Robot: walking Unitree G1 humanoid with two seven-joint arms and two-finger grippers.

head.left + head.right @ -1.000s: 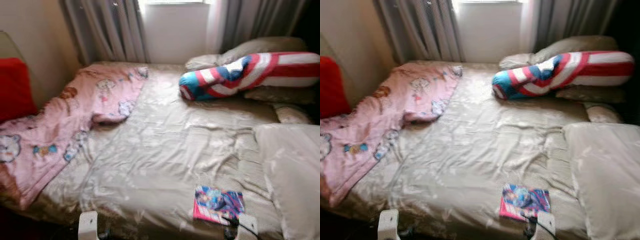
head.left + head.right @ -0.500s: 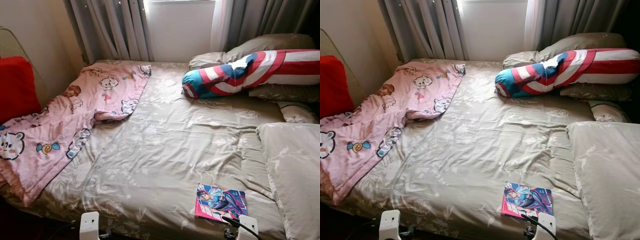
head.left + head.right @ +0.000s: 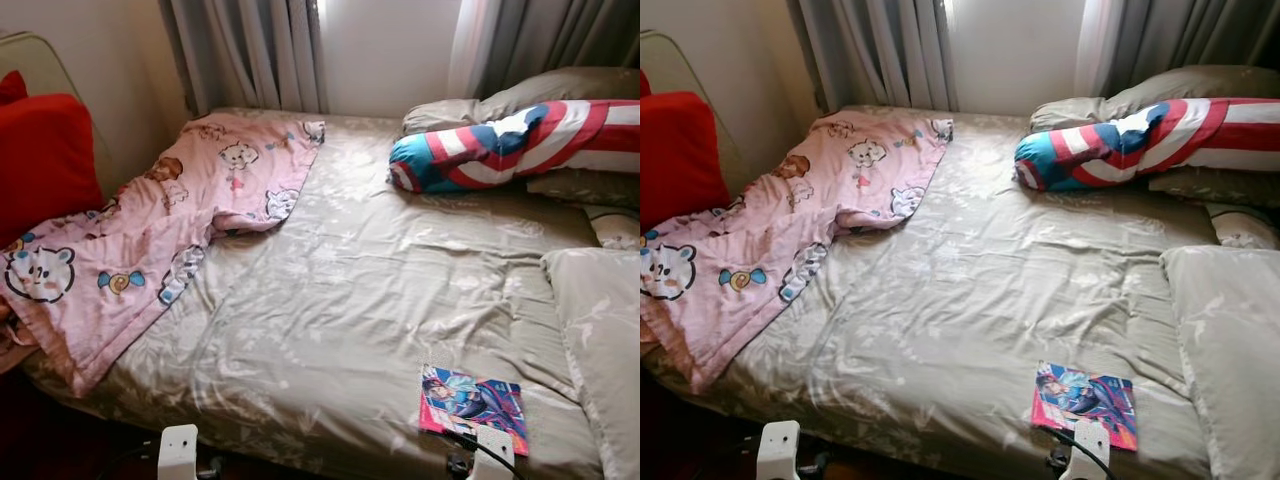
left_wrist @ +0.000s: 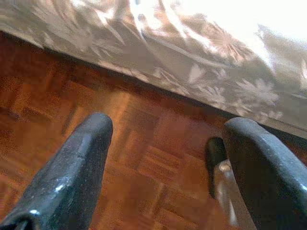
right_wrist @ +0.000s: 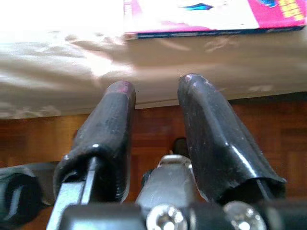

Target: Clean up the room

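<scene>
Shifted rightward in frame since earlier: camera swing only. Glossy pink-bordered comic book (image 3: pixel 1085 404) flat at lower right, bed edge. Right gripper (image 5: pixel 154 85) parted, empty, just below; left gripper (image 4: pixel 165 143) spread wide. Advise approaching level, pinching spine edge.

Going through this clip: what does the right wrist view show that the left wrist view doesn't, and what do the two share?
Right wrist view alone: the pink magazine lying on the bed close to its edge, just beyond the open right hand.
Left wrist view alone: the left hand, fingers wide apart, pointing at the floor beside the bed.
Both: the beige leaf-print bedcover hanging over the bed's edge, with the wooden parquet floor below it.
</scene>
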